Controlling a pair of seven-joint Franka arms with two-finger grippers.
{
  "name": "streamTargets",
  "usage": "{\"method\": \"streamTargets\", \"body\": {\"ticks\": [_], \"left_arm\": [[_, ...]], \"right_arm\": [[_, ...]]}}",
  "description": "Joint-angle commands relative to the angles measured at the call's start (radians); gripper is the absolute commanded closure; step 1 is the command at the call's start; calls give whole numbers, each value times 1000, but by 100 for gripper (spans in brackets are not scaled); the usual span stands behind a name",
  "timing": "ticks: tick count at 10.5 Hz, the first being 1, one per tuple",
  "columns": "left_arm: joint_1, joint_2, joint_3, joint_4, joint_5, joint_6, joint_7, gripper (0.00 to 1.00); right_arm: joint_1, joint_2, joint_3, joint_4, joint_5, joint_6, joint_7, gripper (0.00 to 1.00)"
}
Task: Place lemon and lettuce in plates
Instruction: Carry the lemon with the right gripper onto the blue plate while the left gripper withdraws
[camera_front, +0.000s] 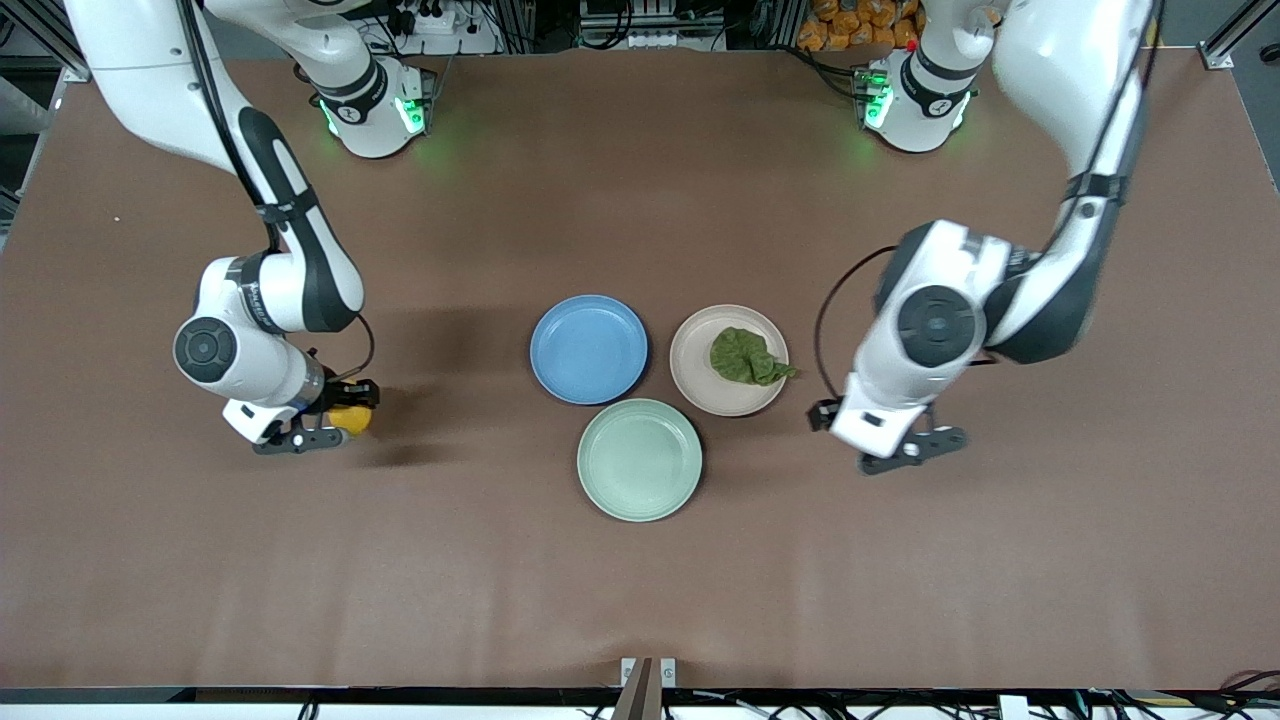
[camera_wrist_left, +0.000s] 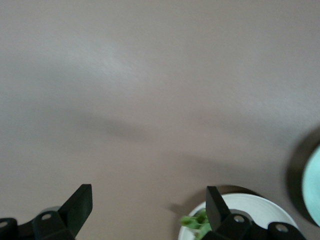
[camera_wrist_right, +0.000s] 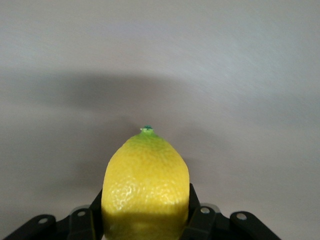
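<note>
Right hand (camera_front: 335, 420) clamps the lemon (camera_front: 350, 418) over the surface (camera_front: 640, 600) toward its end. Left hand (camera_front: 905, 448) spread, empty, beside the beige plate (camera_front: 700, 385) holding the lettuce (camera_front: 745, 357). Blue plate (camera_front: 588, 349) mid-surface.

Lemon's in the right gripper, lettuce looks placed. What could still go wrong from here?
1. The right gripper pinches the rounded lemon only at its base; it could slip during the carry to the blue plate.
2. The mint-green plate touches the blue one; a low release may land there.
3. The lettuce tip overhangs the beige plate rim beside the open left gripper.
</note>
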Motion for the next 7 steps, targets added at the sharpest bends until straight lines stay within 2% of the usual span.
{"method": "streamTargets", "body": {"ticks": [1, 4, 7], "left_arm": [[58, -81, -14, -20, 6, -56, 106, 0], [69, -154, -9, -18, 6, -152, 153, 0], [132, -233, -17, -20, -50, -238, 241, 0]], "right_arm": [[13, -29, 54, 9, 45, -17, 43, 99], [129, -23, 102, 52, 50, -17, 295, 99], [229, -20, 136, 60, 50, -6, 469, 99]]}}
